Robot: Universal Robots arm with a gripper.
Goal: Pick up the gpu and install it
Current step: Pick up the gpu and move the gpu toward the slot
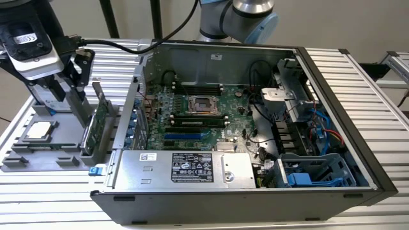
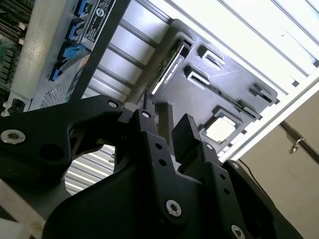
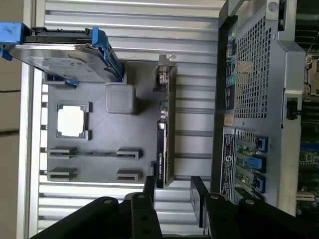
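Observation:
The gpu point(image 1: 96, 125) stands on its long edge in a slot of the grey holder tray point(image 1: 38, 160), just outside the case wall on the exterior view's left. Its green board faces that side. In both wrist views it appears edge-on as a thin dark strip point(image 3: 163, 134) point(image 2: 168, 67). My gripper point(image 1: 70, 103) hangs above the tray, slightly behind and to the left of the card in the exterior view. The black fingers point(image 3: 149, 188) are apart, nothing is between them, and the card's end lies just beyond the tips. The gripper point(image 2: 167, 122) is open.
The open computer case point(image 1: 332, 120) lies on its side, with the motherboard point(image 1: 198, 115) and its blue slot point(image 1: 185, 135) exposed. A power supply point(image 1: 185, 167) sits at the front. On the tray are a square silver chip point(image 3: 71, 120) and a blue-framed hard drive point(image 3: 60, 55).

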